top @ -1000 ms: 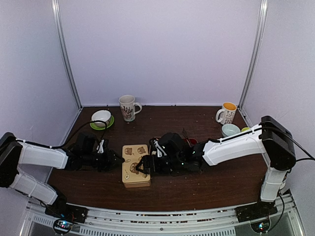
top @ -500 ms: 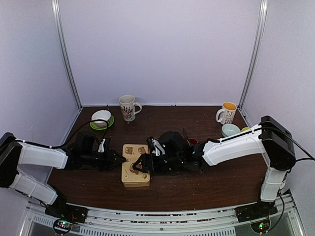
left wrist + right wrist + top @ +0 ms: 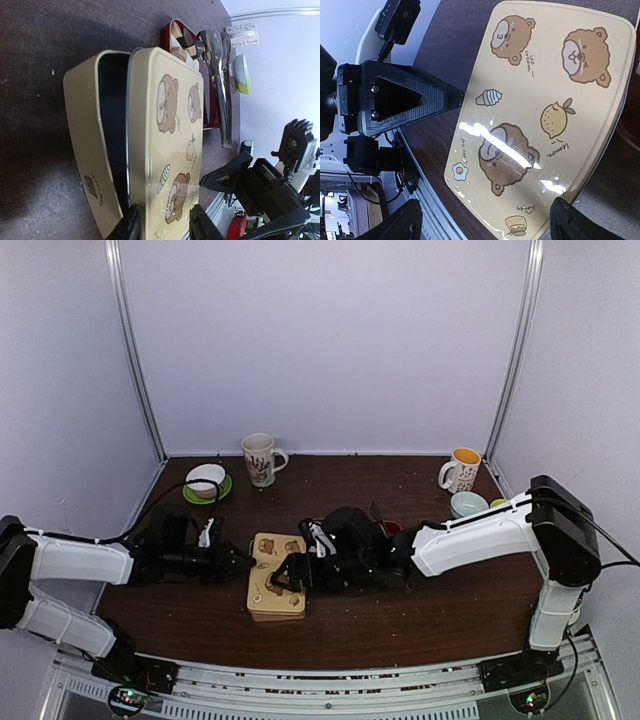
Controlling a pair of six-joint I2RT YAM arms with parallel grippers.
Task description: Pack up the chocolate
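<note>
On a dark table (image 3: 420, 610), the left hand (image 3: 164, 224) is meeting the long left side of a cream tin (image 3: 82, 135). Its fingers are narrowly parted on either side of the edge of the bear-printed lid (image 3: 167, 130); I cannot tell whether they are gripping. The lid is sitting askew, leaving the tin partly uncovered. The right hand (image 3: 480, 222) is poised over the lid, fingers spread wide. The chocolate (image 3: 179, 42) is lying in a red tray (image 3: 166, 31) just beyond the tin, beside metal tongs (image 3: 220, 90).

From the left wrist view I saw the chocolate (image 3: 177, 42): a few small white, tan and dark pieces crowded in a red tray (image 3: 166, 31), at one o'clock from the bear-printed tin (image 3: 170, 150).
</note>
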